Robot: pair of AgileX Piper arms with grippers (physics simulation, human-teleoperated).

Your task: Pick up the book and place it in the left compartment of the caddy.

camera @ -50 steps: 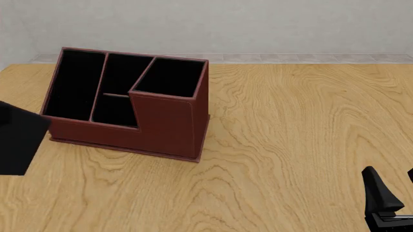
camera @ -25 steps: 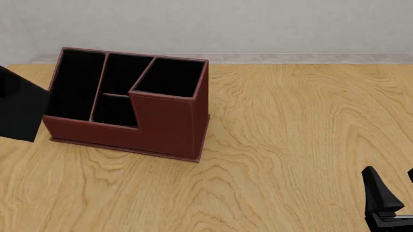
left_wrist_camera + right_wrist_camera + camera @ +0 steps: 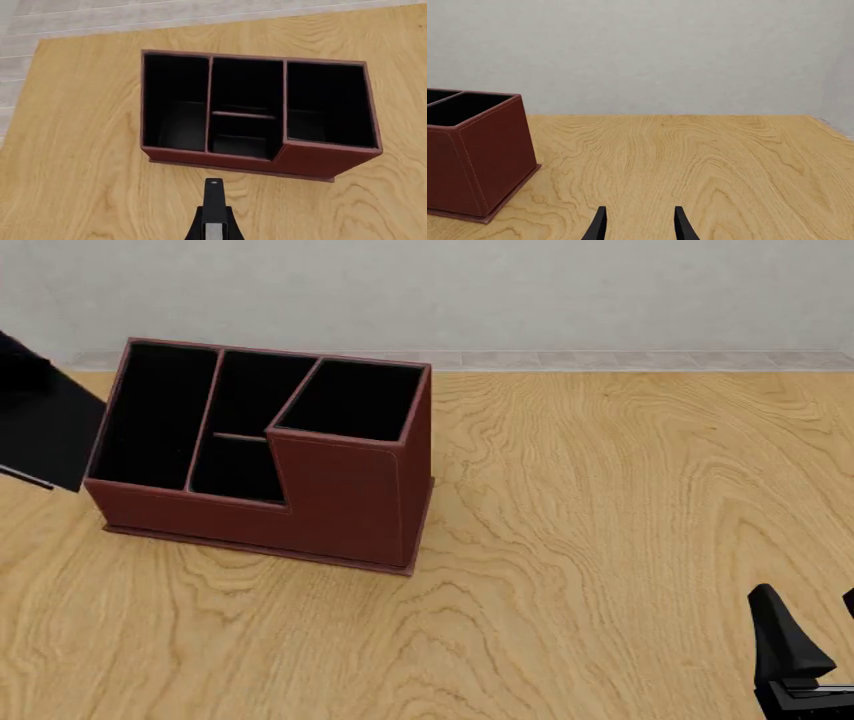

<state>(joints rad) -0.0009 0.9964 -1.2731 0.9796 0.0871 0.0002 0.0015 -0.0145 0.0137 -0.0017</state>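
Observation:
The caddy is a reddish-brown box, black inside, standing left of centre on the table. Its left compartment is the long narrow slot at the low end. The book, a thin black slab, hangs in the air just left of that slot, partly cut off by the frame edge. In the left wrist view the book shows edge-on above the table, in front of the caddy and its left compartment. My left gripper's fingers barely show but hold the book. My right gripper is open and empty, low at the near right.
A wooden table carries the caddy, with a pale wall behind. The caddy's tall square section and two short middle cells lie right of the long slot. The right wrist view shows the caddy's tall corner.
The book has risen and moved away from me, from low beside the caddy's front left corner to level with its left wall. The right arm has not moved.

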